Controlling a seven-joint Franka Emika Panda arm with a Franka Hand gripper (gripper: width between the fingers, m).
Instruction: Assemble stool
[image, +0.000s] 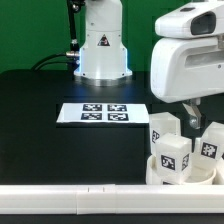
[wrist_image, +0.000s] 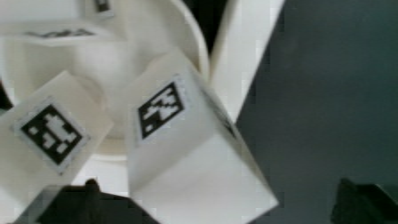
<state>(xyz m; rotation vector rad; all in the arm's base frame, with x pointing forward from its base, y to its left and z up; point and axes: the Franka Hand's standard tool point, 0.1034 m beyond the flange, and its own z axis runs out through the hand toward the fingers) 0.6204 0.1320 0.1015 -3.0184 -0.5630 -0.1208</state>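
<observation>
Tagged leg filled wrist view between tool fingers, grip state unclear; legs stood on seat, likely partly assembled

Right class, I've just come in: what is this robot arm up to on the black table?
The arm's gripper hangs over a white stool seat at the exterior view's right, where tagged white legs stand upright. The wrist view shows one tagged leg close between the fingers, though whether it is gripped is unclear. The marker board lies apart, mid-table.

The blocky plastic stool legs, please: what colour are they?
White legs with black-and-white square tags; wrist view.
</observation>
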